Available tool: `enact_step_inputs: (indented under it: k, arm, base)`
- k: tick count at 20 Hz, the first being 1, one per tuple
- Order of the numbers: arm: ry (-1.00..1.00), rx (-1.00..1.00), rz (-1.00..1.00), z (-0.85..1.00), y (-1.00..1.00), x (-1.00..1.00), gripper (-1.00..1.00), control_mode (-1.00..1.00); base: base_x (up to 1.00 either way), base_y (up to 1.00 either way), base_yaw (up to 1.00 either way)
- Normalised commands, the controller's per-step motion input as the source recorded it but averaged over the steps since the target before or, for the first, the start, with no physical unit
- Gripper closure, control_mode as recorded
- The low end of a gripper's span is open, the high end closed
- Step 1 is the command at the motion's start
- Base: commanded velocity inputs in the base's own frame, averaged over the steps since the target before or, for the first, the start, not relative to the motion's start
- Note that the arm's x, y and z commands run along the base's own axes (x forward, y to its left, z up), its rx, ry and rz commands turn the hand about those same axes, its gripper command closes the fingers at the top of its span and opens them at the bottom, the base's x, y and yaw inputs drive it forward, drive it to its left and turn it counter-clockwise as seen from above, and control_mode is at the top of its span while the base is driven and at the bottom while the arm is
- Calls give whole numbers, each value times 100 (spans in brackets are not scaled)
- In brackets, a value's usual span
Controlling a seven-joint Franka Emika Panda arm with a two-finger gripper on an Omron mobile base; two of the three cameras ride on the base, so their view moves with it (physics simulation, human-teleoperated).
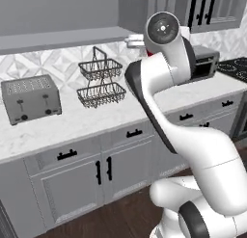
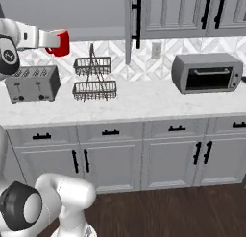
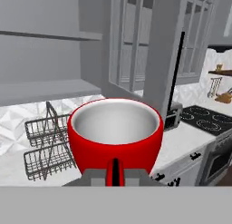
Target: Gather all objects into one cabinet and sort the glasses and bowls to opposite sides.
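My gripper (image 2: 52, 40) is shut on the handle of a red mug (image 3: 115, 133) with a white inside, held upright in front of the open grey wall cabinet (image 3: 45, 89). In the right base view the red mug (image 2: 60, 42) hangs just below the cabinet's bottom shelf (image 2: 91, 32), above the toaster. The cabinet's framed door (image 2: 132, 20) stands swung open, edge-on. What I see of the cabinet's shelves (image 1: 62, 39) is bare. The salmon-orange glasses and the black bowls are out of view.
On the white counter (image 2: 144, 104) stand a grey toaster (image 2: 32, 83), a two-tier wire basket rack (image 2: 93, 77) and a toaster oven (image 2: 206, 73). A black stove top (image 3: 204, 119) lies to the right. Low drawers and doors with black handles run below the counter.
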Motion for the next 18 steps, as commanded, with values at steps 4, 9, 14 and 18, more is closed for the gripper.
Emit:
enact_step_inputs:
  k: [4,9,14,18]
  arm:
    - [0,0,0,0,0,0,100,100]
    - [0,0,0,0,0,0,100,100]
    - [0,0,0,0,0,0,100,100]
    - [0,0,0,0,0,0,100,100]
  base:
    - [-61,0,-72]
    - [-32,-1,-63]
    - [0,-39,-49]
    - [0,-59,-60]
